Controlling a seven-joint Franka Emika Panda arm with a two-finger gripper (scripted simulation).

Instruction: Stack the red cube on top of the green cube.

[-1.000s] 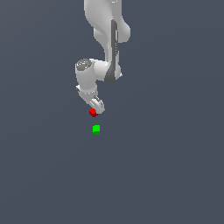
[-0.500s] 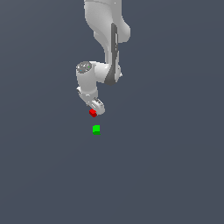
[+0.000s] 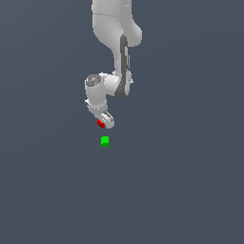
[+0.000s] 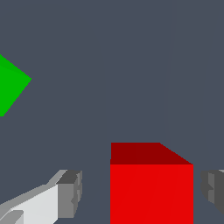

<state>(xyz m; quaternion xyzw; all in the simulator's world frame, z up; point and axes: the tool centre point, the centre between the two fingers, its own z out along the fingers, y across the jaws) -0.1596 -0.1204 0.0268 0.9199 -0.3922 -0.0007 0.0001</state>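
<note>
The gripper (image 4: 140,192) is open, and the red cube (image 4: 151,188) sits between its two fingers (image 4: 70,192) with a gap on each side (nothing is squeezing it). The green cube (image 3: 105,141) rests on the gray surface (image 3: 181,181) near the gripper, a little way off from the red one.

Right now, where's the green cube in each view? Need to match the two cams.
Exterior view: green cube sits near the frame's centre, just below the gripper, apart from it.
Wrist view: green cube is cut off at the frame edge, only part showing.
Shared landmark: the red cube between the gripper's fingers.
</note>
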